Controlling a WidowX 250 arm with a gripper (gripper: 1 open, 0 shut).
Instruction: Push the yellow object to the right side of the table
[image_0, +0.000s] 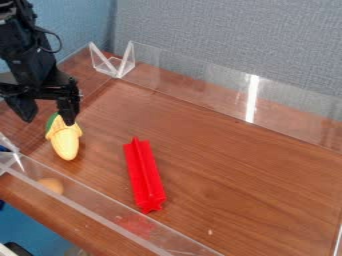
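The yellow object, a small egg-shaped toy with a green cap at its far end, lies on the brown wood-grain table near the left edge. My black gripper hangs open just above and behind its green cap, one finger over the cap and the other finger farther left. Nothing sits between the fingers. The arm rises out of view at the top left.
A long red bar lies right of the yellow toy, pointing toward the front wall. Low clear acrylic walls edge the table. A small round orange-tan reflection of the yellow toy shows in the front wall at the left.
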